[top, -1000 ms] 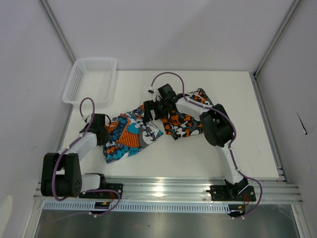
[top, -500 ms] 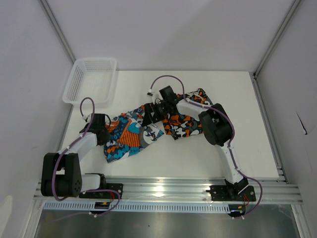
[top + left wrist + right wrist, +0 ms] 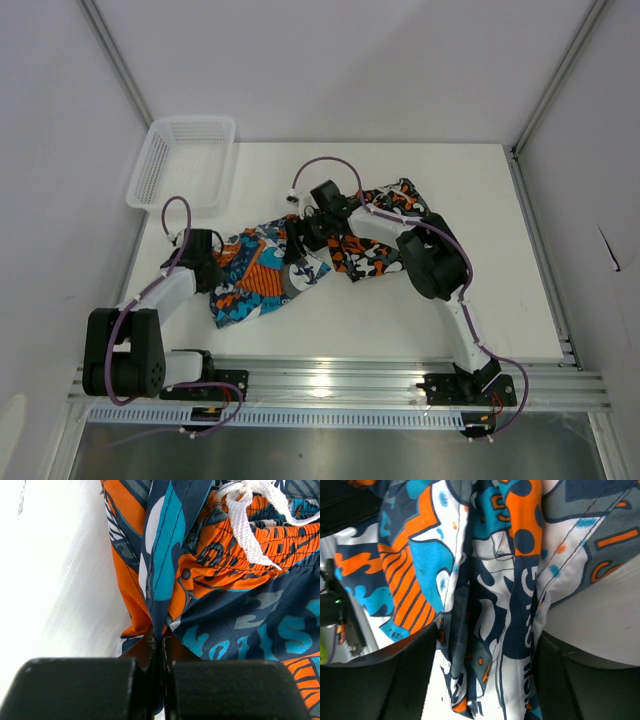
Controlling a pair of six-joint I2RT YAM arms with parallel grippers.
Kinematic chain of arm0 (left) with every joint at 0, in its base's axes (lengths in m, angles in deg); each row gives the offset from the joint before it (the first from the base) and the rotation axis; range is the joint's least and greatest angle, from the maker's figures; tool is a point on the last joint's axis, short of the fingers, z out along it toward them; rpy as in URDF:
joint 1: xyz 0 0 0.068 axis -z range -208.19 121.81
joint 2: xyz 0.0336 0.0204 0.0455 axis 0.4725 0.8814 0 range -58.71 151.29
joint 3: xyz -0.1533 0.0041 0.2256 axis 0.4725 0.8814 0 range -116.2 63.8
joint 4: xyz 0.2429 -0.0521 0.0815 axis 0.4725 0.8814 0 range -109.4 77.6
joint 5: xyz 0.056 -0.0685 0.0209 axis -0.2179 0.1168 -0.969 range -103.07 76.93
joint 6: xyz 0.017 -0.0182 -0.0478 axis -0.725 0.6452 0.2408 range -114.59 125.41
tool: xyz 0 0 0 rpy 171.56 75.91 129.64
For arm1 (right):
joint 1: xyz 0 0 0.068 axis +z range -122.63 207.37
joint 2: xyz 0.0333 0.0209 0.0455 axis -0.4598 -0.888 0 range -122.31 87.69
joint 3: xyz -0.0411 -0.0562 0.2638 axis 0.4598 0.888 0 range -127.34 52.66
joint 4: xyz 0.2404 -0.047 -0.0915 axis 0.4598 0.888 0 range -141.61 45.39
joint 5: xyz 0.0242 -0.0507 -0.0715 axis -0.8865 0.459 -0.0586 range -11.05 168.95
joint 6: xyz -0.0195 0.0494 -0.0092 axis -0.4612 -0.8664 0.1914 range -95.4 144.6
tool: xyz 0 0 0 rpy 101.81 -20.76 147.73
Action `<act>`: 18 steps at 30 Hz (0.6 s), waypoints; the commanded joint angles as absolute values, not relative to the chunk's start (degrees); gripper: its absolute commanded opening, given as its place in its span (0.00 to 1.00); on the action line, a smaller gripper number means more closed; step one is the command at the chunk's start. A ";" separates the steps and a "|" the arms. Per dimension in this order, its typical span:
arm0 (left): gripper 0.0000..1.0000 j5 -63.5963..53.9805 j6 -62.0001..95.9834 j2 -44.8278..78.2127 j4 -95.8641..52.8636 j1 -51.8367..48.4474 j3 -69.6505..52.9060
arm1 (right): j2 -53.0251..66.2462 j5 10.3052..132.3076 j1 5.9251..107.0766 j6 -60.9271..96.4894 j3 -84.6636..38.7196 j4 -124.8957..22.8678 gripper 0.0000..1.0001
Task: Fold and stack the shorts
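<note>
The blue-teal, orange and white cartoon shorts [image 3: 262, 280] lie crumpled at the left centre of the table. The orange, black and white camouflage shorts [image 3: 375, 250] lie to their right, partly under the right arm. My left gripper [image 3: 214, 270] is shut on the left edge of the cartoon shorts; in the left wrist view the jaws [image 3: 161, 640] pinch a fold of the cartoon shorts [image 3: 240, 610] below the white drawstring [image 3: 245, 520]. My right gripper [image 3: 297, 247] is low over the cartoon shorts' right part. Its jaws [image 3: 484, 640] stand wide apart astride a bunched ridge of the cartoon shorts [image 3: 485, 580].
A white plastic mesh basket [image 3: 185, 160] stands at the back left corner of the white table [image 3: 400, 310]. Grey walls close in both sides, and a metal rail runs along the near edge.
My right gripper has moved toward the near left, from the seam between the two shorts onto the cartoon shorts. The left arm and both shorts have stayed put.
</note>
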State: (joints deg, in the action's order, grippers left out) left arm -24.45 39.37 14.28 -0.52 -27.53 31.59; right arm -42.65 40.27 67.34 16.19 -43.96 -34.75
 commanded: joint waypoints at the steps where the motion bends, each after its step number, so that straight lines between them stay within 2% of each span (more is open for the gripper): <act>1: 0.00 -23.09 38.37 13.62 -1.91 -28.02 31.45 | -40.28 47.39 68.51 15.90 -42.96 -32.18 0.71; 2: 0.00 -23.09 38.28 13.62 -1.91 -28.02 31.45 | -40.19 48.96 68.59 15.55 -42.88 -32.53 0.68; 5: 0.00 -22.74 38.20 13.10 -2.17 -28.02 31.63 | -39.23 52.91 68.77 14.05 -42.52 -33.41 0.47; 6: 0.00 -22.56 38.11 12.92 -2.43 -28.02 31.89 | -38.87 53.80 68.86 13.61 -42.35 -33.50 0.36; 9: 0.00 -21.77 37.67 12.13 -3.05 -28.02 32.16 | -37.91 57.76 69.65 12.38 -42.17 -34.47 0.21; 11: 0.00 -22.03 37.58 11.60 -3.31 -27.58 32.16 | -37.47 59.60 70.52 11.94 -42.26 -34.82 0.15; 12: 0.00 -22.64 37.58 10.99 -3.31 -26.71 32.16 | -37.20 60.48 70.88 11.77 -42.43 -34.82 0.05; 14: 0.00 -23.35 37.75 10.11 -2.96 -25.39 32.24 | -36.68 63.03 71.84 11.50 -42.52 -34.82 0.00; 18: 0.00 -25.37 38.28 7.39 -1.65 -23.28 31.63 | -34.75 66.64 73.42 10.97 -42.61 -34.47 0.00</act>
State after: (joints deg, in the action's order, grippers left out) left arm -23.81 38.80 10.45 -1.33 -24.88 32.14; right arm -39.51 61.74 71.75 11.84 -42.27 -34.13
